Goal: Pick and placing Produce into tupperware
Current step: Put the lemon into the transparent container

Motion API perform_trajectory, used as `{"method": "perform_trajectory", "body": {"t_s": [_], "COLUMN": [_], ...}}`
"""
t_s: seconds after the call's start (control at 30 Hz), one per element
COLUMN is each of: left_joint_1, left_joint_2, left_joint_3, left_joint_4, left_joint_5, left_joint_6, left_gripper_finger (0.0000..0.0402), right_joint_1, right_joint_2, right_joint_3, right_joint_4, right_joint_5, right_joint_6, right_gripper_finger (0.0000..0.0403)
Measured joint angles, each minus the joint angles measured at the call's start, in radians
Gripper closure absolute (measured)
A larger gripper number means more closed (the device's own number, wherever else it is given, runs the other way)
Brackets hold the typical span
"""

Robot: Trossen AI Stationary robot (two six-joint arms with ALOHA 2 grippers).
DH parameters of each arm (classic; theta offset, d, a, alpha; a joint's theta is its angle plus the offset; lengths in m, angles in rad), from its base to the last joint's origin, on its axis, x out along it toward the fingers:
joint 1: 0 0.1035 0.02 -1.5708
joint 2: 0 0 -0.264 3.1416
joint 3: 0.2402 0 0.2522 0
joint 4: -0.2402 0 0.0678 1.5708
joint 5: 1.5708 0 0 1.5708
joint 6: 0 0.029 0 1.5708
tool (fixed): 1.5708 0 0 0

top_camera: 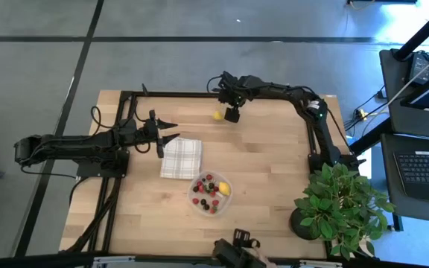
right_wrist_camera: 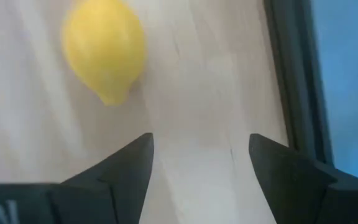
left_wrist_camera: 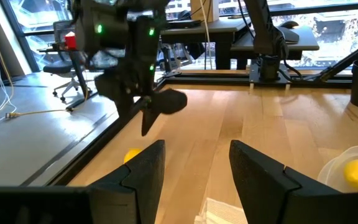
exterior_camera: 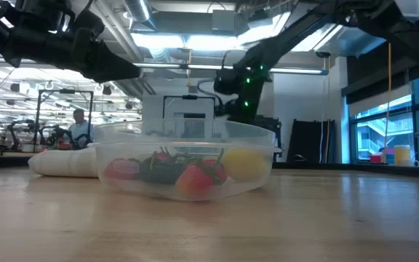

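My right pincer (top_camera: 232, 114) is wide open, empty, poised just beside the stray lemon (top_camera: 217, 115) near the worktop's (top_camera: 267, 156) far edge. Tupperware (top_camera: 211, 193) mid-worktop already holds berries and one lemon. Left pincer (top_camera: 171, 130) waits open over the cloth (top_camera: 181, 158).

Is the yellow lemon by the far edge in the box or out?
Out. The lemon lies on bare table, far from the tupperware; the right gripper hovers beside it, open.

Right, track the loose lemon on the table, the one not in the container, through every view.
High view: the loose lemon lies near the table's far edge, beside the right hand.
Low view: not visible.
Left wrist view: yellow bit behind a finger, below the right hand.
Right wrist view: fills the upper left.
Shared landmark: the right hand.
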Motion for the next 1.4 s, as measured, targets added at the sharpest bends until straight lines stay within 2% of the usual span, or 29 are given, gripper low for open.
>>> {"method": "perform_trajectory", "body": {"t_s": [0.1, 0.2, 0.33, 0.53, 0.77, 1.4], "left_joint_1": [0.0, 0.0, 0.0, 0.0, 0.0, 0.0], "left_joint_2": [0.0, 0.0, 0.0, 0.0, 0.0, 0.0], "left_joint_3": [0.0, 0.0, 0.0, 0.0, 0.0, 0.0], "left_joint_4": [0.0, 0.0, 0.0, 0.0, 0.0, 0.0], "left_joint_5": [0.0, 0.0, 0.0, 0.0, 0.0, 0.0], "left_joint_6": [0.0, 0.0, 0.0, 0.0, 0.0, 0.0], "left_gripper_finger": [0.0228, 0.0228, 0.0228, 0.0228, 0.0228, 0.0228], "right_joint_1": [0.018, 0.046, 0.103, 0.17, 0.205, 0.26], "right_joint_2": [-0.04, -0.07, -0.076, -0.069, -0.068, -0.068], "right_joint_3": [0.0, 0.0, 0.0, 0.0, 0.0, -0.004], "right_joint_4": [0.024, 0.037, 0.071, 0.11, 0.123, 0.104], "right_joint_5": [-0.011, -0.067, -0.11, -0.112, -0.111, -0.11], "right_joint_6": [0.041, 0.065, -0.005, -0.093, 0.012, 0.025], "right_gripper_finger": [0.0138, 0.0138, 0.0138, 0.0138, 0.0138, 0.0138]}}
